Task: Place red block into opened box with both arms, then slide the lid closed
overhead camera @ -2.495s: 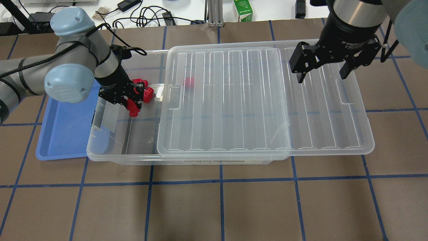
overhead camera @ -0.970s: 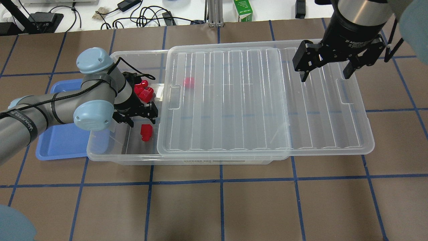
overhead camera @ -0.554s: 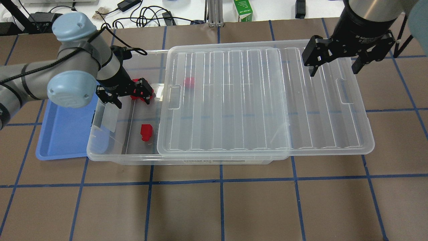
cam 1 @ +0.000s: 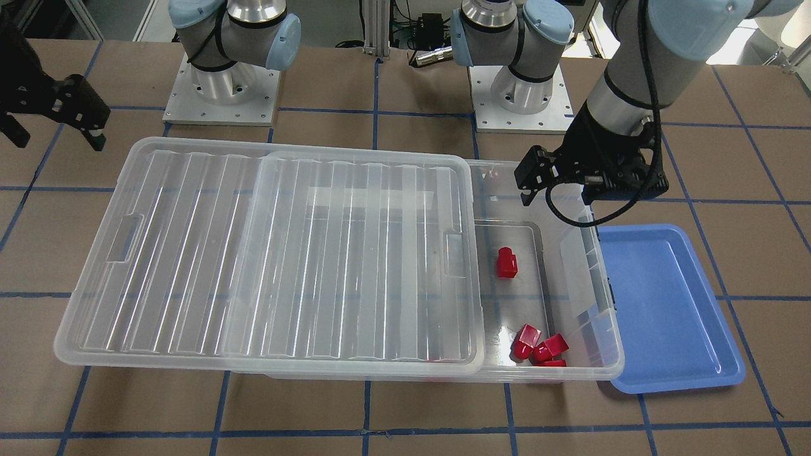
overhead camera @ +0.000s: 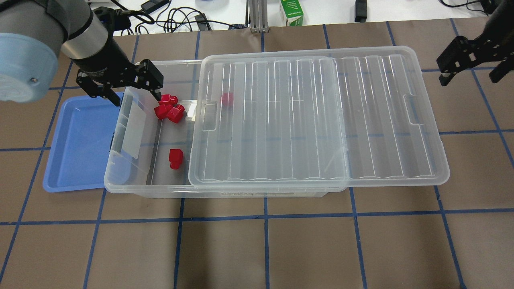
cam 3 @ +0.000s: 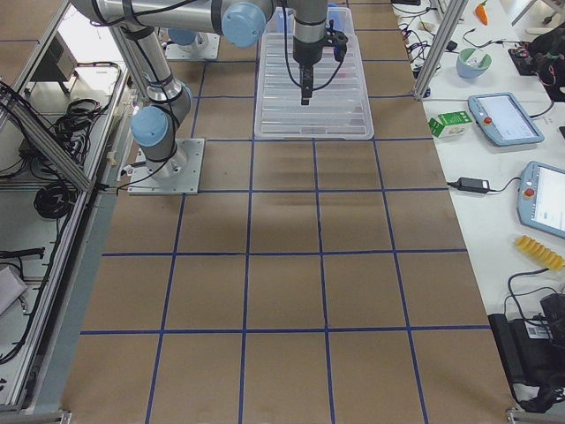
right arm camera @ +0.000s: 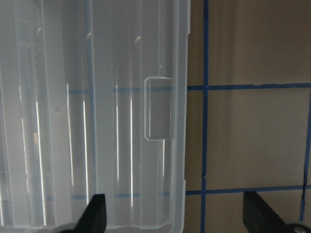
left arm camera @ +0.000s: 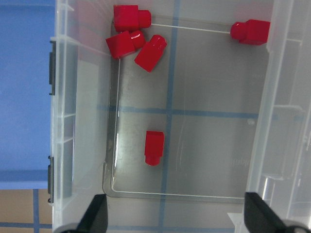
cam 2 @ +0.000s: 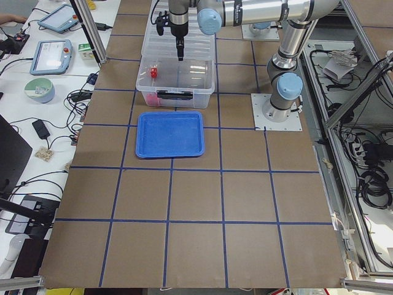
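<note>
Here: left gripper [overhead camera: 137, 100], fingers [left arm camera: 97, 218] spread wide, nothing between them. It hangs over the far left corner of the box [overhead camera: 136, 188], above the uncovered strip. Right gripper [overhead camera: 469, 78] is likewise splayed wide and empty, over the table [overhead camera: 281, 249] just off the far right corner of the lid [overhead camera: 321, 120].

Block [overhead camera: 175, 158]: glossy red plastic, square body, narrower stub pointing at the near wall. It lies flat on the box floor in the open strip, just beside the lid's left edge. It is well apart from three red pieces [overhead camera: 168, 108] clustered and touching at the far end. A fourth red piece [overhead camera: 227, 98] sits under the lid, only a pink blur through it.

Box: clear translucent plastic, shallow, rounded corners. Lid: same cloudy plastic, long parallel ribs, a recessed tab [right arm camera: 159, 108] at each short edge; it covers most of the box and overhangs its right end.

Tray [overhead camera: 80, 140]: flat, smooth, blue, just beside the box's left end; contact cannot be told. Table is brown with a blue tape grid.

Right arm is cut off by the overhead frame. In the side views both grippers are too small to read.
</note>
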{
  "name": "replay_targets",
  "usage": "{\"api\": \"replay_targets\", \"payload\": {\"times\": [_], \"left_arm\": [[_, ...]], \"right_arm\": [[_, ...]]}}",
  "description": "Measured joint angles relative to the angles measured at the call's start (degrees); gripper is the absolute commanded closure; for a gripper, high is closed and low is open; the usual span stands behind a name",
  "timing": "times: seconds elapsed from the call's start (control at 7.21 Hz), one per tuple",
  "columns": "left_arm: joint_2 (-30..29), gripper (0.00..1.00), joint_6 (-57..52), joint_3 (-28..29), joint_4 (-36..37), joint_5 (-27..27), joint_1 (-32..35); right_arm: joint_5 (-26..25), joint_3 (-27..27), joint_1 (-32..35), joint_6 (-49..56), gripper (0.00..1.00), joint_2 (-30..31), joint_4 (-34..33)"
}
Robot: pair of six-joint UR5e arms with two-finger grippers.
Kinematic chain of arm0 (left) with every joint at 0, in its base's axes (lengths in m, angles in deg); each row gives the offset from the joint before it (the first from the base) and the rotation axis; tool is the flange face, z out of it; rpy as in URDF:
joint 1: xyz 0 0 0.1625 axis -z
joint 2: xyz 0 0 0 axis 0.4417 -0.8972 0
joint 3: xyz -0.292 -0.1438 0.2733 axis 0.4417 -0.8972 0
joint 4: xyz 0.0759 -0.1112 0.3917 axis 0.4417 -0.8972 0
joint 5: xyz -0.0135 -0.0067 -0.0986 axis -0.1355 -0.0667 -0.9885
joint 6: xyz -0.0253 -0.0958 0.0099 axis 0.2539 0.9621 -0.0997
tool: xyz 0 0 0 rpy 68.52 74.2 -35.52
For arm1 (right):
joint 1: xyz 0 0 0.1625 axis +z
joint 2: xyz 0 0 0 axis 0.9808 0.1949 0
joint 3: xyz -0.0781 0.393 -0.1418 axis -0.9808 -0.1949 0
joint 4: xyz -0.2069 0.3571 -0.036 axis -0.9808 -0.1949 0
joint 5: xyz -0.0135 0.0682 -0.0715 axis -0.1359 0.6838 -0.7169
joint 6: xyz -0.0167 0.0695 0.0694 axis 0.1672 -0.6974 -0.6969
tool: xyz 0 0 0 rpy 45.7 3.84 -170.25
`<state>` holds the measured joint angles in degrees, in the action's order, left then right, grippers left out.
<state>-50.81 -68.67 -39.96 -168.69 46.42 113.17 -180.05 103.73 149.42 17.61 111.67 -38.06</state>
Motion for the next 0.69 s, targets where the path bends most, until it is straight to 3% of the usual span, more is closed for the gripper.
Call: {"api": "replay_targets", "payload": {"times": [0.28,0.69], "left_arm": [[0.89,0.0,0.41,0.26,0.1,1.85,1.62],[1.63,0.0,0.07,0.45,-0.2,0.61,1.41]], "right_arm": [[-0.39,4.59,-4.45,5.21,0.0,-1.17,-6.12],[-0.47,14.96,-5.89,5.87,0.0,-2.26,-17.66]]}}
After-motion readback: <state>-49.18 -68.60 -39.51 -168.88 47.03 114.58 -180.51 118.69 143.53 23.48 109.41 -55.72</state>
